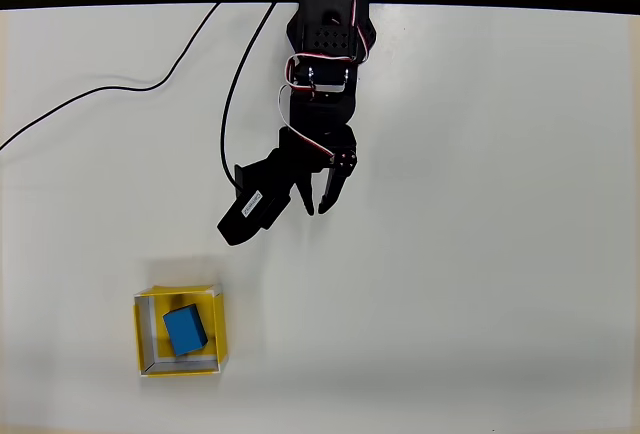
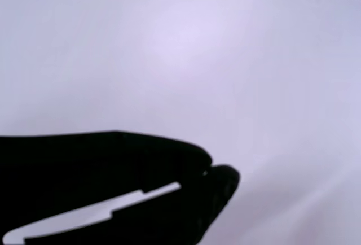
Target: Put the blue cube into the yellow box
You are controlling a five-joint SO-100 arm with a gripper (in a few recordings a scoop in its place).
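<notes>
cube (image 1: pixel 184 330): we see it bright blue, matte, sitting skewed on the floor of the box (image 1: pixel 140 332), near-left on the table | gripper (image 1: pixel 315 204): well apart, far side, fingers nearly closed, holding nothing | risk: we judge little left; a low sweep back could nudge the light box.

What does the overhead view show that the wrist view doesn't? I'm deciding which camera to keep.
Overhead view alone: the blue cube lying inside the yellow box, the black cables and the arm, well apart from the box. Wrist view alone: a close look at the claw's dark fingers, tips together. Both: the claw and the white table.
</notes>
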